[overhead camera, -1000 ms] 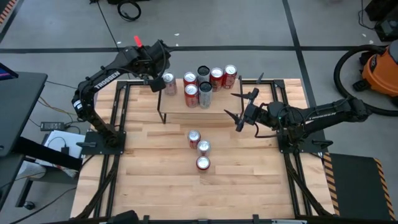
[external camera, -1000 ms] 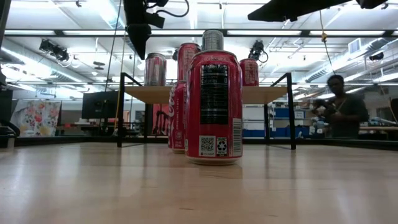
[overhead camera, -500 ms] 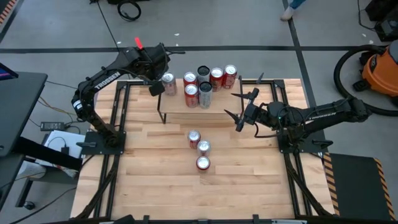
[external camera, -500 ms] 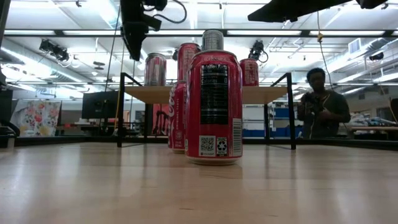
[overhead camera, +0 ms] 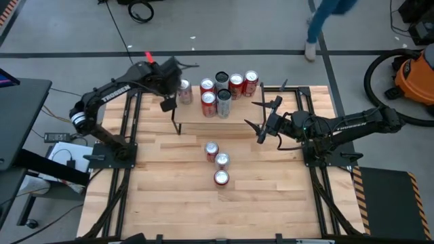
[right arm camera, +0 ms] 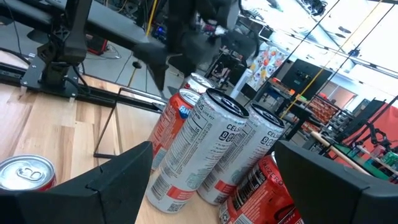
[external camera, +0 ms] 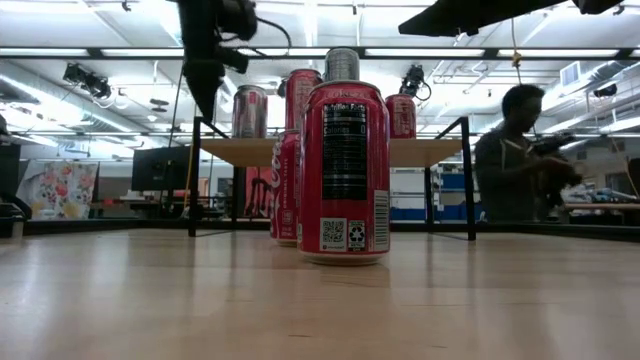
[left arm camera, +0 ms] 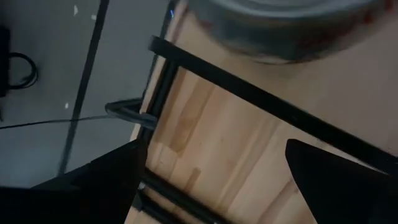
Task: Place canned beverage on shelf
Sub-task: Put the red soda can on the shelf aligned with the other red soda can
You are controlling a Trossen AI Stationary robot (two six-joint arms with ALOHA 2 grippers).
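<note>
High view puts the leftmost can [overhead camera: 184, 91] standing on the shelf [overhead camera: 237, 108] at its left end, a little apart from the six cans [overhead camera: 222, 91] clustered farther along the plank. A second ago the left gripper [overhead camera: 167, 87] was right against this can; now it has drawn back off the shelf's left edge, fingers spread and holding nothing, which I read as the can released and that placement finished. Three more cans [overhead camera: 217, 163] stand in a row on the table [overhead camera: 169, 196] in front of the shelf, likely next to go up. The right gripper [overhead camera: 260, 118] hovers just beside the shelf's right end, unmoved, its fingers wide apart and empty. In the low view the nearest table can blocks much of the shelf, and the left wrist view shows only a blurred can rim cut off at the frame edge.
</note>
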